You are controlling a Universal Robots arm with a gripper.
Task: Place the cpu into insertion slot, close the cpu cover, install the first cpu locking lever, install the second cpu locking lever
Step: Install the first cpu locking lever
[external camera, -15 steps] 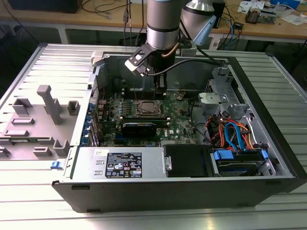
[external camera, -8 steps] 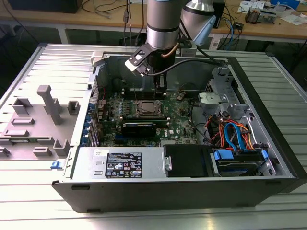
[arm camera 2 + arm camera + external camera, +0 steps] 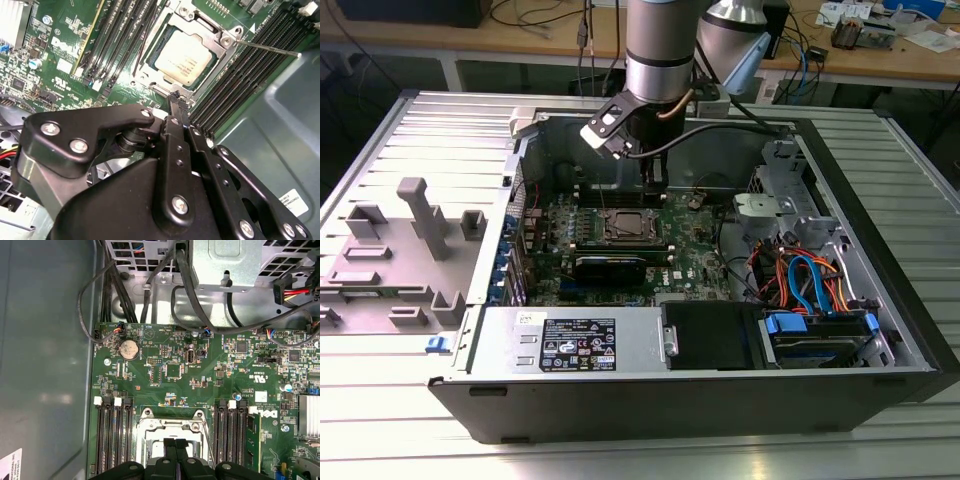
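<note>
Just short of the slot (image 3: pixel 159 45) we see the gripper (image 3: pixel 178 100), its fingers (image 3: pixel 174 130) pressed together on nothing. Beyond them the cpu (image 3: pixel 184 59), a dull silver square, lies in the slot, the cover (image 3: pixel 217 36) flat around it. A thin lever (image 3: pixel 267 48) crosses the memory slots (image 3: pixel 240 75).

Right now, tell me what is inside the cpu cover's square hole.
In the second wrist view the cpu shows its dull metal top through the hole in the cpu cover. Whatever lies beneath the cpu is hidden by it and the cover.
</note>
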